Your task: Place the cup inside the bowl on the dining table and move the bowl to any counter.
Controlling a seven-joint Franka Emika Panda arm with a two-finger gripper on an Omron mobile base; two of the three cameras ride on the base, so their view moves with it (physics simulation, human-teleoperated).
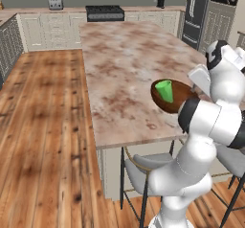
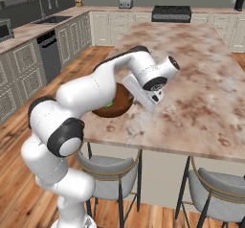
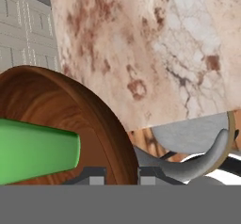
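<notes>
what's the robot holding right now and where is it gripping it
The bowl, with the cup lying inside it. The fingers pinch the bowl's rim, one inside and one outside the wall, with the bowl tilted.

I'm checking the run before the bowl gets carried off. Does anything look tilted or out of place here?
Yes. The bowl is tipped steeply at the dining table's near edge instead of sitting flat, its rim pinched by the gripper. The cup inside it leans toward the low side and looks liable to slide out.
</notes>
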